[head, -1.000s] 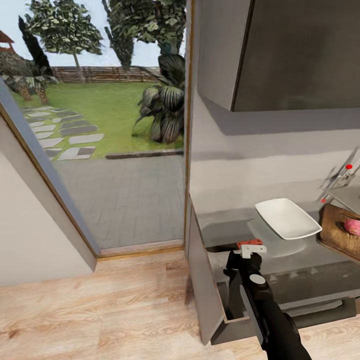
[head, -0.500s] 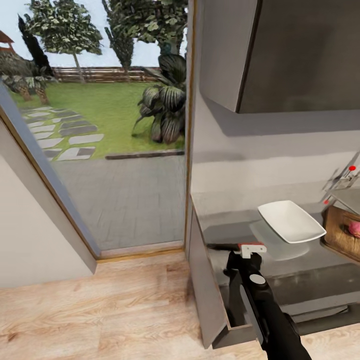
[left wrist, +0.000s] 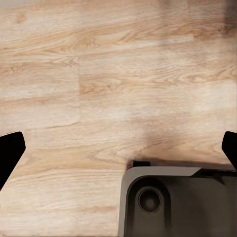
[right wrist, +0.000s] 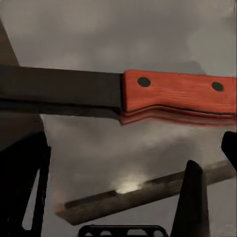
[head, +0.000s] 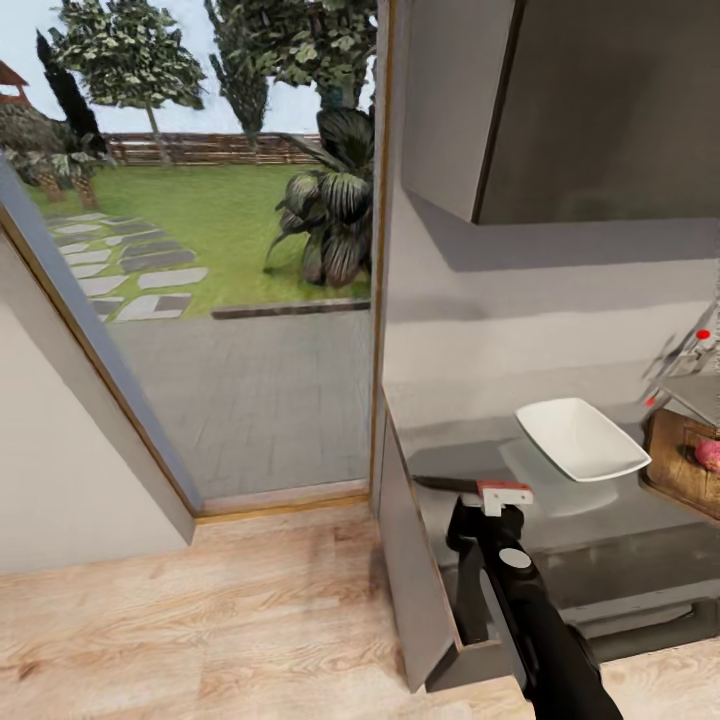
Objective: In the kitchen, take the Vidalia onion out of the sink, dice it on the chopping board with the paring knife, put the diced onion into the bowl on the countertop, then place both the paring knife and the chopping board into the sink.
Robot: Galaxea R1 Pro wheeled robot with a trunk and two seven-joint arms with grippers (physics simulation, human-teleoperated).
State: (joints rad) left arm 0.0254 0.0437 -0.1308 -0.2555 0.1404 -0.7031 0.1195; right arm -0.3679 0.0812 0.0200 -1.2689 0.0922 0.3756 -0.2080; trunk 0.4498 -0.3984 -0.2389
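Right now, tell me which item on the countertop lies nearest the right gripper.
The paring knife, red-handled, lies just beyond the right gripper. The white bowl and the chopping board sit farther along the countertop.

Item count, by kind:

- Knife (head: 470,487): one, red handle and dark blade, at the near left end of the countertop (head: 600,520).
- Bowl (head: 580,438): one, white, right of the knife.
- Board (head: 685,462): one, at the right edge, partly cut off.
- Pink item (head: 708,455) on the board: one; kind cannot be told.
- Tap (head: 685,355): one, with two red marks.
- Wall cabinet (head: 560,100): one.
- Gripper (head: 492,508): one, at the knife.
- Countertop: one.
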